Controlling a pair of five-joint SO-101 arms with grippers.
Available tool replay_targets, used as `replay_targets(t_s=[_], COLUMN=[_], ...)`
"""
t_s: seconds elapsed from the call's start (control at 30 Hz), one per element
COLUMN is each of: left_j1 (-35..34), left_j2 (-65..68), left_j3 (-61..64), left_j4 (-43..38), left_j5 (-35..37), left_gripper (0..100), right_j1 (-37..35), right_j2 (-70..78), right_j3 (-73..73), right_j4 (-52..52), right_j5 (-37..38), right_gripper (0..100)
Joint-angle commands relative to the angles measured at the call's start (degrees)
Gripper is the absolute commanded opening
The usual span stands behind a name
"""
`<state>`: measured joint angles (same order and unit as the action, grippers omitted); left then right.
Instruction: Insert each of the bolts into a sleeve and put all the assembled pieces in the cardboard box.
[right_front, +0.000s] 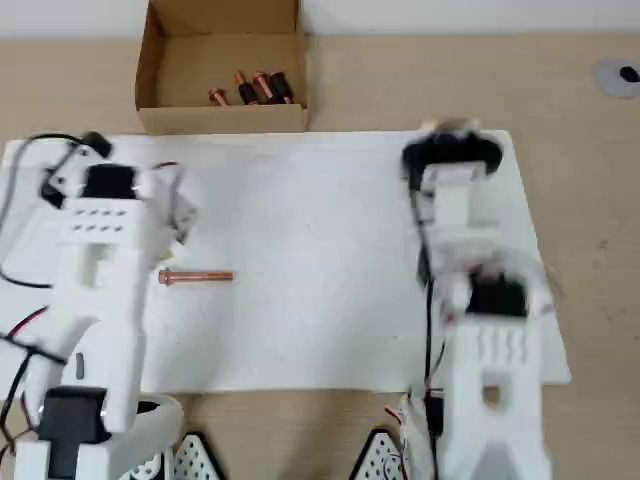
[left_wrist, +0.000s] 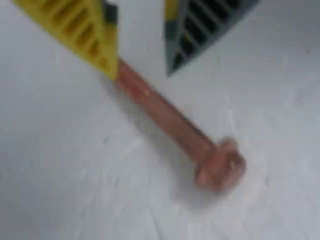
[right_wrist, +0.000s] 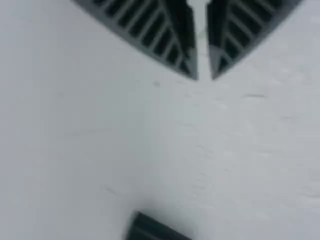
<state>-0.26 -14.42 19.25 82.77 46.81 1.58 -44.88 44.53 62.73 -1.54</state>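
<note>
Moving room: I see open white mat (right_front: 320, 250) across the middle of the high view, between the left arm (right_front: 100, 270) at the left side and the right arm (right_front: 480, 300) at the right side.
Mat edges: its far edge runs just under the box; its near edge ends ahead of the arm bases at the bottom of the frame.
Cardboard box (right_front: 222, 118): upper left of centre, top open, standing on the table just beyond the mat.
Box contents: several assembled pieces (right_front: 250, 88), copper bolts in dark sleeves, lying side by side near its front wall.
Bolt (right_front: 195, 277): lies flat on the mat at left centre, just beside the left arm, with its head toward that arm.
Left gripper (left_wrist: 141, 74): jaws apart, low over the mat; the bolt's plain end sits at the yellow fingertip (left_wrist: 111, 70).
Right gripper (right_wrist: 203, 75): jaws nearly together with a thin slit between them, holding nothing, above bare mat.
Dark object (right_wrist: 155, 227): at the lower edge of the right wrist view; I cannot tell what it is.
Surface: light wooden table (right_front: 580, 200) under the mat.
</note>
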Motion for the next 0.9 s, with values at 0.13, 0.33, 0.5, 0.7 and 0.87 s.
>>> replay_targets(t_s=[0.13, 0.33, 0.5, 0.7, 0.87], left_j1=[1.4, 1.9, 1.5, -1.5, -5.5], left_j2=[-0.5, -0.2, -0.2, -0.2, -0.2], left_j3=[-0.4, 10.4, 15.6, 17.0, 17.1], left_j4=[-0.6, -13.7, -20.8, -21.5, -21.5], left_j5=[14.1, 17.2, 19.3, 19.1, 19.2], left_gripper=[8, 8, 8, 8, 8], right_j1=[2.7, 2.6, -2.9, -8.1, -8.7], right_j2=[39.4, 52.5, 58.2, 60.3, 60.3], right_j3=[-44.9, -71.7, -82.5, -83.9, -84.0], right_j4=[23.1, 32.8, 36.3, 36.6, 36.5], right_j5=[-0.7, -0.4, 1.4, 13.4, 17.2], right_gripper=[1.2, 1.2, 1.2, 1.2, 1.2])
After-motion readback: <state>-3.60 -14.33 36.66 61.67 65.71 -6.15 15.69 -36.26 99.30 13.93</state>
